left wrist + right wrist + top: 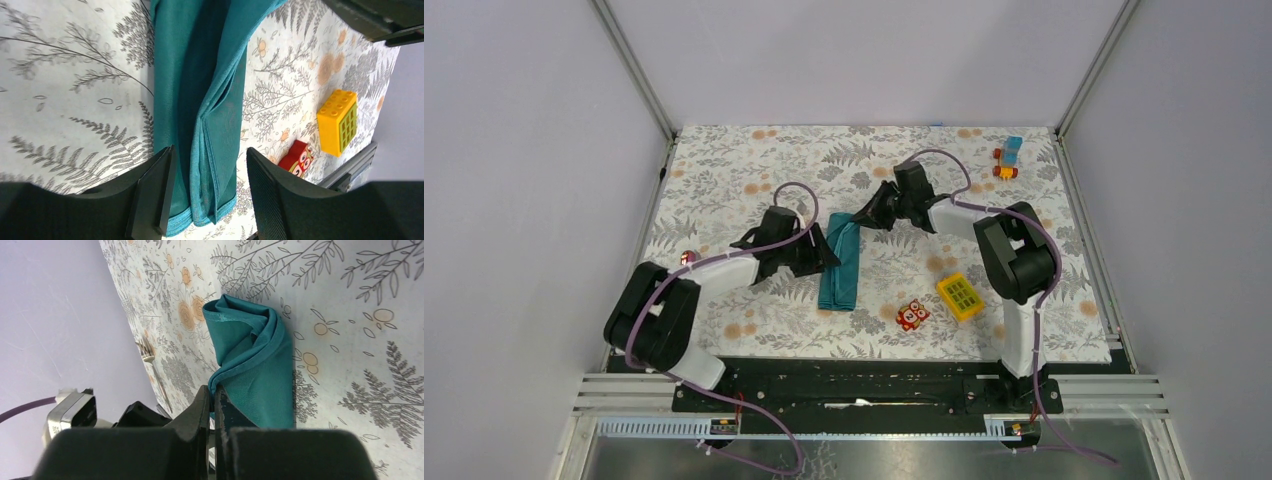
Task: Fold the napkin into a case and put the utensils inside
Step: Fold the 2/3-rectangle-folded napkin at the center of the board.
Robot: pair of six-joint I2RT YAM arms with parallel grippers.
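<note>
My left gripper has its jaws apart, one on each side of the folded napkin. My right gripper has its jaws pressed together on one edge of the napkin (only a thin fold). The napkin lies as a long strip in the middle of the table, and a fork lies apart from it

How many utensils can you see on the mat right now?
1. A fork lies beyond the napkin in the right wrist view. A small red-and-white toy, not a utensil, sits beside the left arm. More may be hidden under the arms.
</note>
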